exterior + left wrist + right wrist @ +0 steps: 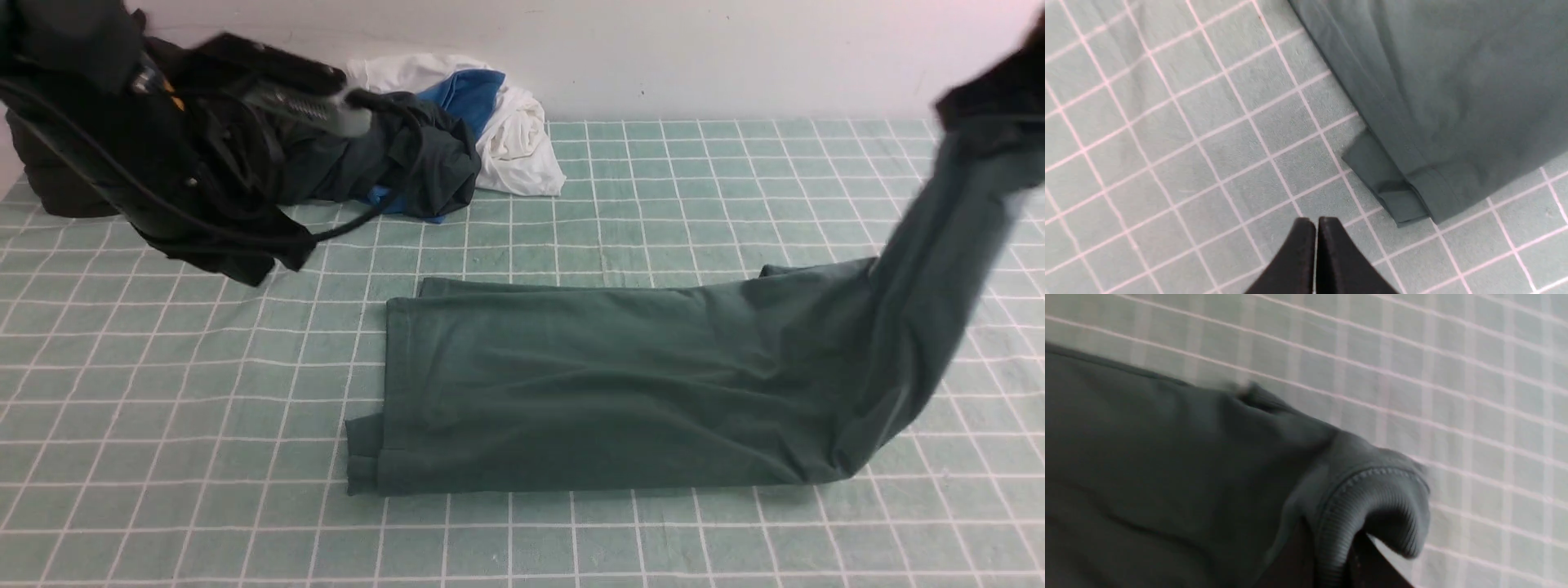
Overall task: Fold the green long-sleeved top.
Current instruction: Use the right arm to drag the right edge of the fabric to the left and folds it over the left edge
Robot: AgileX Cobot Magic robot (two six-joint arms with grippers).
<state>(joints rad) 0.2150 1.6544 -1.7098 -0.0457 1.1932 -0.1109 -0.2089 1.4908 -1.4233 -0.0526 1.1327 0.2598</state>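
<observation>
The green long-sleeved top [588, 384] lies as a long folded band across the middle of the checked table. Its right end rises off the table toward my right gripper [992, 94], which is blurred at the upper right. In the right wrist view that gripper [1331, 539] is shut on a ribbed edge [1392, 498] of the top [1167, 457]. My left gripper [347, 110] hangs blurred at the upper left, away from the top. In the left wrist view it [1316, 222] is shut and empty above the table, near the top's hem corner [1404, 196].
A pile of other clothes sits at the back left: a dark teal-grey garment [408, 163], blue cloth [469, 90], white cloth [518, 139] and a black garment [65, 180]. The mint checked tablecloth [204, 367] covers the table, and a pale wall stands behind it.
</observation>
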